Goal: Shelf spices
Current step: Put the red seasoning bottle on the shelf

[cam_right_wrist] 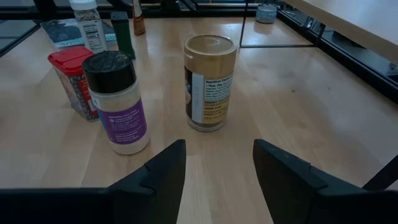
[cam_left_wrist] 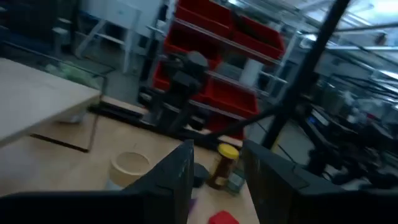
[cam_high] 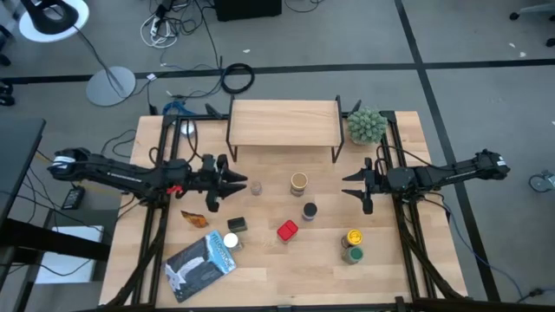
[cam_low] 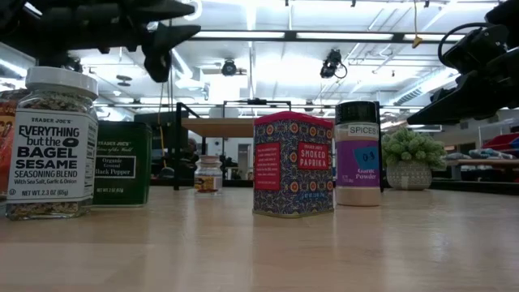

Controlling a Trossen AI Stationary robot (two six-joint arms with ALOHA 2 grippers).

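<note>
On the far half of the table (cam_high: 381,260), the shelf (cam_high: 284,122) is seen standing empty on its thin black legs, with a spiky green plant (cam_high: 367,126) just beside its right end. Nearer the front, the spices are scattered across the tabletop: a tan-lidded jar (cam_high: 298,183), a black-capped garlic powder bottle (cam_high: 309,211), a red paprika tin (cam_high: 287,230), a yellow-lidded jar (cam_high: 353,237) touching a green-lidded one (cam_high: 352,255), a dark green pepper tin (cam_high: 236,224), a white-capped bagel seasoning jar (cam_high: 231,242), a small clear jar (cam_high: 257,187) and an orange packet (cam_high: 196,218). A flat blue-grey packet (cam_high: 200,264) lies at the front left.

The left gripper (cam_high: 236,184) is held above the table just left of the small clear jar, its fingers spread and nothing between them. The right gripper (cam_high: 351,185) is held right of the tan-lidded jar, fingers likewise apart and empty; in its wrist view that jar (cam_right_wrist: 209,81) and the garlic powder bottle (cam_right_wrist: 118,101) stand ahead. Neither gripper touches the table.
</note>
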